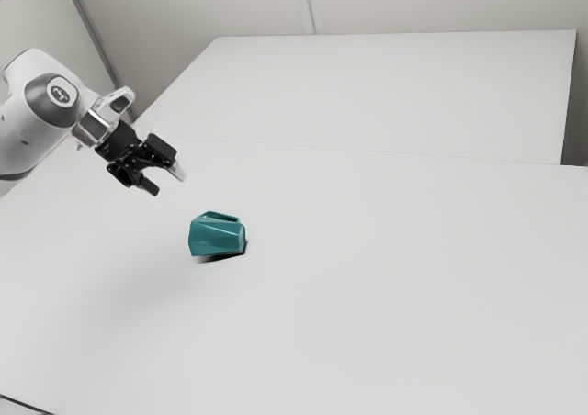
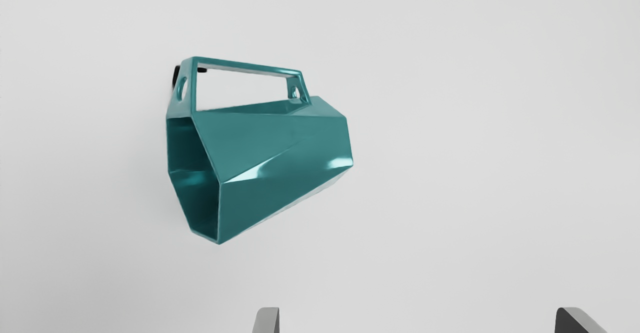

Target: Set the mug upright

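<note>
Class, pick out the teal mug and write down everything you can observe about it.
The teal mug has flat, angular facets and a glossy surface that catches bright highlights. Its body narrows from the open mouth toward the base, and an angular, squared handle with a hole in each end piece runs along one side. It lies on its side on the pale table, and the gripper is not touching it.

The mug [image 2: 280, 158] is plain teal; the table [image 1: 386, 277], plain pale grey.
</note>
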Motion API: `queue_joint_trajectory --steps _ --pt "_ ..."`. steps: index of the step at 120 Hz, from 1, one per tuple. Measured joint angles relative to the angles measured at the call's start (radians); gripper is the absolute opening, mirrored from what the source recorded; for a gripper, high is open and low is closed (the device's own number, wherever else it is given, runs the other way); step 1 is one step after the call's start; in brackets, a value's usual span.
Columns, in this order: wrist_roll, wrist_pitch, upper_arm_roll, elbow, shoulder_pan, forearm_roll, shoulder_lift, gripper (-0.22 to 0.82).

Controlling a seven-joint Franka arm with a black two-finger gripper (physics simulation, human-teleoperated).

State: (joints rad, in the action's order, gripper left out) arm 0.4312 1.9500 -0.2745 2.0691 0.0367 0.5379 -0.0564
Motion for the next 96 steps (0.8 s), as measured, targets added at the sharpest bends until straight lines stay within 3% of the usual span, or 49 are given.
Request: queue_joint_trajectory --steps 38,96 --pt "0.201 0.084 0.000 0.121 0.064 0.180 0.060 0.60" --pt "0.391 0.123 0.000 0.118 0.062 0.325 0.185 0.60"
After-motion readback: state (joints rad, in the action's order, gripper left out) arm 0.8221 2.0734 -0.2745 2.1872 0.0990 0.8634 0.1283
